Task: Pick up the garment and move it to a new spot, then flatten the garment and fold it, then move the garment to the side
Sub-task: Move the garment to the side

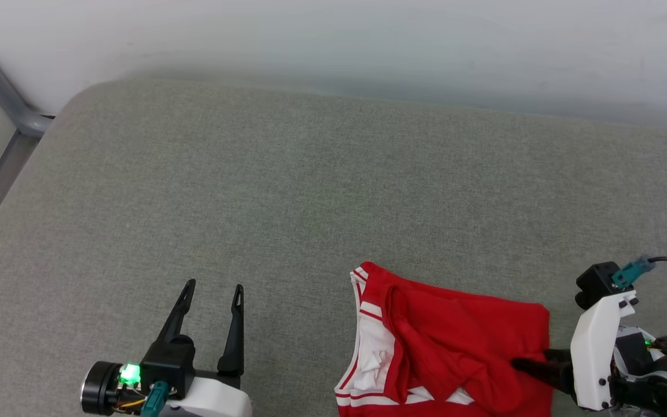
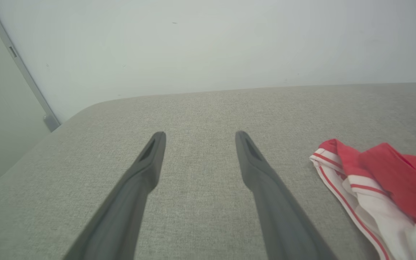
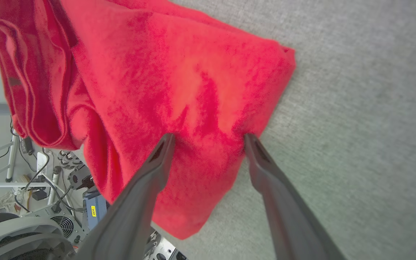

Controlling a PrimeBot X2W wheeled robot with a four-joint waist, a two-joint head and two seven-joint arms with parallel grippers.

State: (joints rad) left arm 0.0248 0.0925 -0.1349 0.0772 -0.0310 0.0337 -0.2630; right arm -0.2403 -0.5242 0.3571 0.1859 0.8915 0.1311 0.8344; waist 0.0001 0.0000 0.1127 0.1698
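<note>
- Plainly, the left fingers (image 1: 236, 313) stood spread wide with nothing between them, over a bare stretch of the grey cloth surface (image 1: 252, 191); their tips were well above it.
- The red shirt (image 1: 461, 341) lay crumpled on the surface to the right of the left fingers, well apart from them.
- The part of the shirt nearest the left fingers was a white panel edged with red-and-white striped trim.
- The right fingers (image 3: 159, 162) were spread wide too, pointing at the shirt from the side away from the left fingers.
- In the right wrist view both right fingertips were above the red cloth, and a low hump of it sat below them. The fingers stood apart and were not pinching it.
- Beyond the right fingertips the cloth spread as a broad, fairly flat fold, with one corner up and to the right of them.
- To the left of the right fingers the cloth bunched into thick folds and hung past the edge of the surface, with cables and equipment below.
- Ahead of the left fingertips the bare surface ran up to a pale wall (image 2: 208, 47).
- A grey metal rail (image 2: 24, 76) slanted down the wall, up and to the left of the left fingers.
</note>
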